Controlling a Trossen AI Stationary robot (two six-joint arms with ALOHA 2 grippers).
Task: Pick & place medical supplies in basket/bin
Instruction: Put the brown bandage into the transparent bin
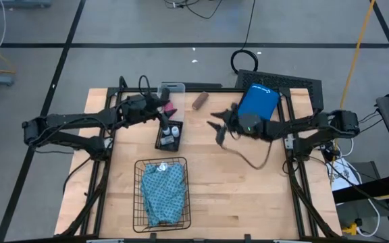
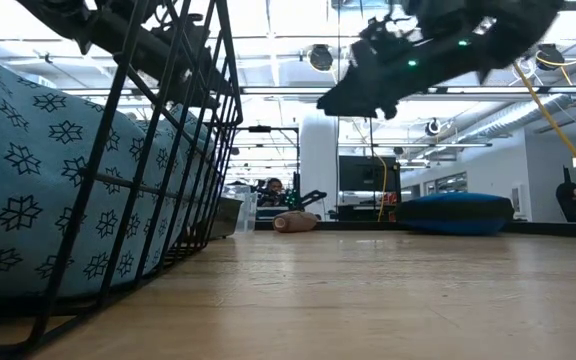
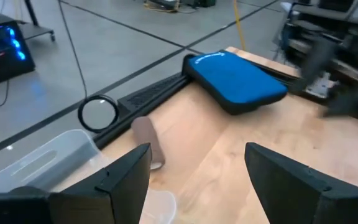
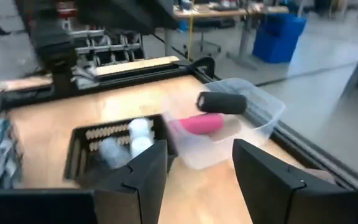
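My L arm reaches in from the table's left side; L gripper is over the far end of the small black tray, fingers spread apart, nothing between them. My R arm comes in from the right; R gripper hangs above the table centre, raised off the wood, fingers apart and empty.

Teal patterned cloth already lies in the wire basket at the near edge. White-capped vials sit in the tray. Pink roll is in the clear box w/ a dark roll on its rim. Brown roll lies loose nr the far edge, betw. the box and the blue pouch.

Bare wood betw. basket and R gripper; the table's right near qtr is open too.
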